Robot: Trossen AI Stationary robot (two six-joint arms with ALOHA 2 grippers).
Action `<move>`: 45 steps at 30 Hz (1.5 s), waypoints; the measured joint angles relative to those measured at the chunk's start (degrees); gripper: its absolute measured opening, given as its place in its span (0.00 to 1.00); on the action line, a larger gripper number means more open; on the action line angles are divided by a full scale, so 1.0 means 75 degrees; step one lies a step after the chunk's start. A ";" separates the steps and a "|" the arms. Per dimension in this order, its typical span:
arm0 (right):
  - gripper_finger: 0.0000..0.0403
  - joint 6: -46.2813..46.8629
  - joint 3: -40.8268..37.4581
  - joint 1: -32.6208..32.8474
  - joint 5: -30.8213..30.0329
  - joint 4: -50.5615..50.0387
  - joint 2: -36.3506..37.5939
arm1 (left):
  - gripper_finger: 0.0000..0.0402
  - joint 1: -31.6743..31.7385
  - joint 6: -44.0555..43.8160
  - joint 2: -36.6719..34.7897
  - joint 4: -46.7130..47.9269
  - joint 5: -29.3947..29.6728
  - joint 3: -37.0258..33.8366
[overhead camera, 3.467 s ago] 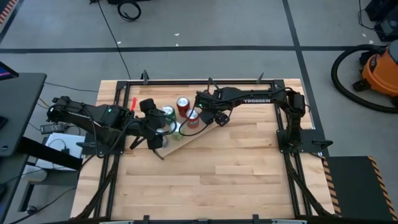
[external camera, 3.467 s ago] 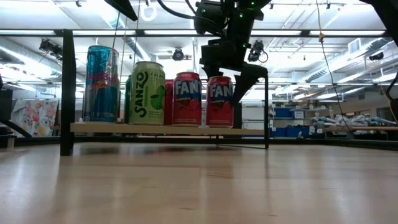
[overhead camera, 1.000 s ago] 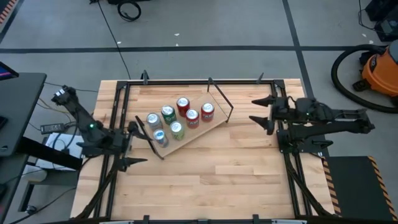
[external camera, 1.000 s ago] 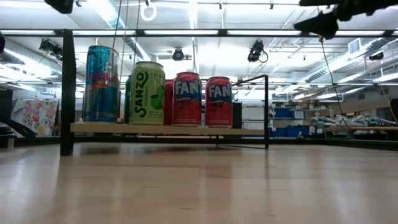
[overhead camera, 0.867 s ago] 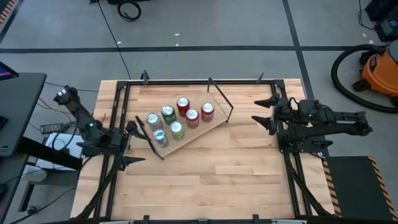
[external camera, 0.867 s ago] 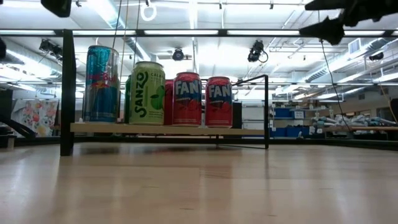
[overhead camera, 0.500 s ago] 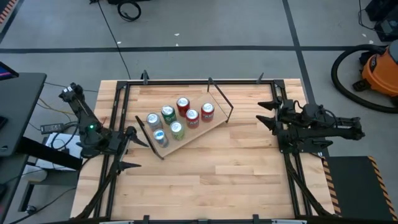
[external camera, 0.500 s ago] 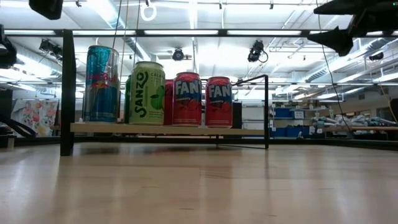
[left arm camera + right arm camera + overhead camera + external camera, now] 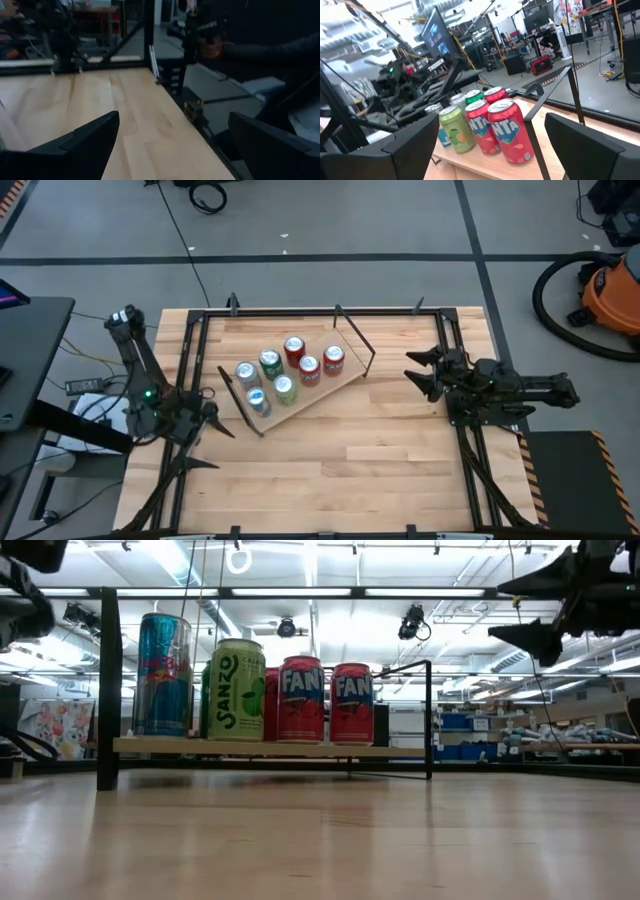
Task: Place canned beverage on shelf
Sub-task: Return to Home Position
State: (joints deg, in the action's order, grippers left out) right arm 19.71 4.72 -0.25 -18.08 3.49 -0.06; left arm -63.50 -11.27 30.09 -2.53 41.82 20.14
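Several cans stand upright on the light wood shelf (image 9: 322, 395), which lies askew at the table's far middle with black rod brackets at its short ends. They include red cans (image 9: 333, 359), green cans (image 9: 284, 388) and a tall blue can (image 9: 163, 674). In the right wrist view the nearest red can (image 9: 509, 131) stands at the shelf's end. My left gripper (image 9: 208, 413) is open and empty at the table's left edge. My right gripper (image 9: 418, 373) is open and empty near the table's right edge, pointing toward the shelf.
The black table frame (image 9: 320, 311) runs round the wooden tabletop (image 9: 350, 470). The near half of the tabletop is bare wood. An orange vacuum (image 9: 610, 290) stands on the floor beyond the far right corner.
My right gripper has drawn back slightly toward the table's right edge and risen higher. My left arm has folded back and its gripper has gone toward the near edge, along the table's left edge. The cans and shelf have kept still.
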 joint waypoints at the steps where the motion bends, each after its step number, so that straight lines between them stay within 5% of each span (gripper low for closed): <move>1: 0.93 0.0020 -0.0110 0.0002 -0.0022 0.0161 0.0000 | 0.96 -0.0095 -0.0101 0.0132 0.0030 0.0029 0.0000; 7: 0.93 -0.0062 -0.0457 -0.0001 -0.0050 0.0788 -0.0003 | 0.96 -0.0885 -0.0676 0.0809 0.0045 0.0535 0.0000; 15: 0.93 -0.0094 -0.0474 -0.0001 -0.0298 0.0608 -0.0006 | 0.96 -0.2784 -0.0916 0.0790 0.0377 0.3063 0.0000; 19: 0.93 -0.0192 -0.0474 -0.0001 -0.0502 0.0680 -0.0006 | 0.96 -0.2853 -0.0273 0.0738 -0.0089 0.3868 0.0000; 25: 0.93 -0.0234 -0.0471 -0.0001 -0.0328 0.0919 -0.0006 | 0.96 -0.1633 0.0031 0.0594 -0.0128 0.2936 0.0000; 37: 0.93 -0.0314 -0.0462 0.0001 0.0181 0.1354 -0.0006 | 0.84 0.2856 0.1503 -0.0455 -0.0033 -0.0640 0.0003; 45: 0.93 -0.0164 -0.0462 0.0002 0.0226 0.1355 -0.0008 | 0.78 0.3734 0.1879 -0.1188 0.0500 -0.1369 0.0006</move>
State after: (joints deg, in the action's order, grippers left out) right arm 18.48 1.26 -0.23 -16.38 13.65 -0.12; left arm -35.49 2.82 21.18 1.22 31.55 20.18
